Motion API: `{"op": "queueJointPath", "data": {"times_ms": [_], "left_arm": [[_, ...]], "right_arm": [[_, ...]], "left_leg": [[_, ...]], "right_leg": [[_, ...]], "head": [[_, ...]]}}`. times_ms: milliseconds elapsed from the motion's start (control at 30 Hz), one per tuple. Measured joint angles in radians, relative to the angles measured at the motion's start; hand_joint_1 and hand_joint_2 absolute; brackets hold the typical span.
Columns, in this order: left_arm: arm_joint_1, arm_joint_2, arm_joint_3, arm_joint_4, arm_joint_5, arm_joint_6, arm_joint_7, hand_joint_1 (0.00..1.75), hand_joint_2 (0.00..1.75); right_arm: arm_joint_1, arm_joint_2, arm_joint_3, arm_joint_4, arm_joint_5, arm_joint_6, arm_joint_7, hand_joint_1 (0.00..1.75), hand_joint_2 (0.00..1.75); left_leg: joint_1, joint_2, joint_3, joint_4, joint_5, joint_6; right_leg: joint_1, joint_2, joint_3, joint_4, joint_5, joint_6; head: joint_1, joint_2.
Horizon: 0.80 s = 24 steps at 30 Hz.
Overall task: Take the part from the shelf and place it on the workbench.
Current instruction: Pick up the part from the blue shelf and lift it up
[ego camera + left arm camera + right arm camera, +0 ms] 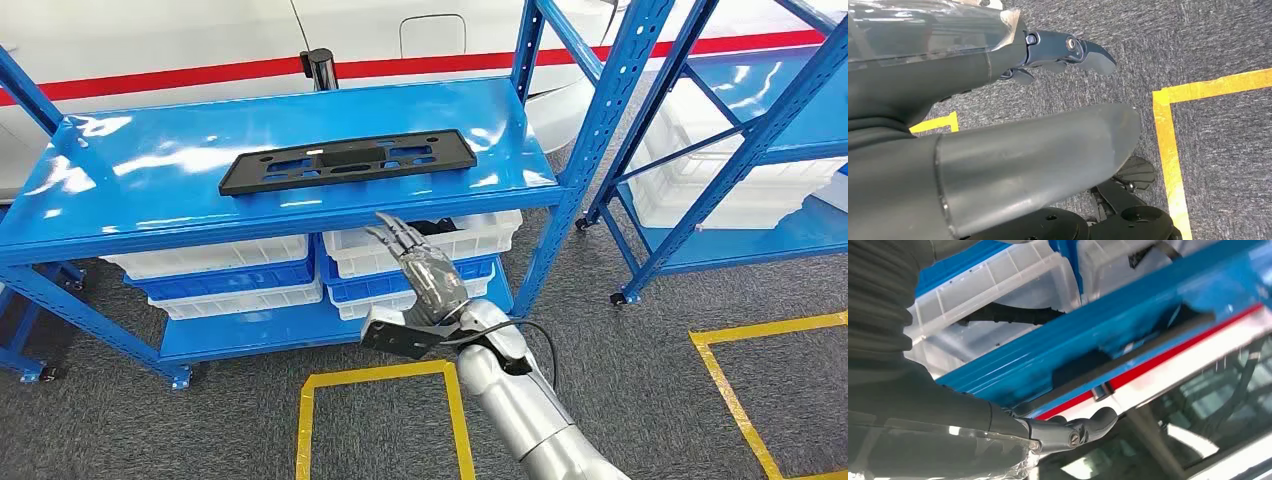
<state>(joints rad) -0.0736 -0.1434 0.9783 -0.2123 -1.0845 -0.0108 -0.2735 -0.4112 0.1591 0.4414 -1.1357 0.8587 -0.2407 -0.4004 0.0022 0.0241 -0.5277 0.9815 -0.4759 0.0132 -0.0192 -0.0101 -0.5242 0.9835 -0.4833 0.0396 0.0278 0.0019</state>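
While the flat black plastic part (347, 162) lies on the glossy blue metal shelf (150, 200) in the upper middle of the frame, the right hand (418, 268) is raised just below the shelf's front edge, fingers apart, holding nothing. The part is above it, untouched.

The left hand (998, 125) hangs over grey carpet (1208, 45), empty, fingers loosely apart.
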Motion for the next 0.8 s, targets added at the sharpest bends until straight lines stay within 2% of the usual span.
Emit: {"op": "queueJointPath", "data": {"times_ms": [400,633,733,800], "left_arm": [[0.0,0.001,0.015,0.002,0.0,-0.026,-0.013,0.0,0.0],[0.0,0.003,0.015,0.002,-0.001,-0.024,-0.013,0.0,0.0],[0.0,0.004,0.015,0.002,-0.002,-0.019,-0.013,0.0,0.0],[0.0,0.005,0.017,0.002,-0.002,-0.015,-0.01,0.0,0.0]], "right_arm": [[-0.066,0.004,0.235,0.128,0.259,-0.055,0.044,0.0,1.75],[-0.089,0.006,0.282,0.187,0.262,-0.085,0.033,0.0,1.75],[-0.096,0.01,0.287,0.206,0.261,-0.141,0.05,0.0,1.75],[-0.101,0.014,0.286,0.21,0.276,-0.196,0.09,0.0,1.75]], "left_leg": [[0.0,0.0,0.0,0.0,0.0,0.0],[-0.001,-0.001,-0.002,0.005,0.0,0.0],[0.0,-0.002,-0.006,0.008,-0.001,0.002],[-0.001,-0.002,-0.009,0.012,-0.003,0.004]], "right_leg": [[0.0,0.0,0.0,0.0,0.0,0.0],[-0.005,0.0,-0.001,0.0,0.001,0.001],[-0.008,0.0,-0.001,0.0,0.002,0.002],[-0.01,0.0,-0.002,-0.001,0.003,0.005]], "head": [[0.0,0.0],[0.0,0.0],[0.0,0.0],[0.0,0.0]]}}
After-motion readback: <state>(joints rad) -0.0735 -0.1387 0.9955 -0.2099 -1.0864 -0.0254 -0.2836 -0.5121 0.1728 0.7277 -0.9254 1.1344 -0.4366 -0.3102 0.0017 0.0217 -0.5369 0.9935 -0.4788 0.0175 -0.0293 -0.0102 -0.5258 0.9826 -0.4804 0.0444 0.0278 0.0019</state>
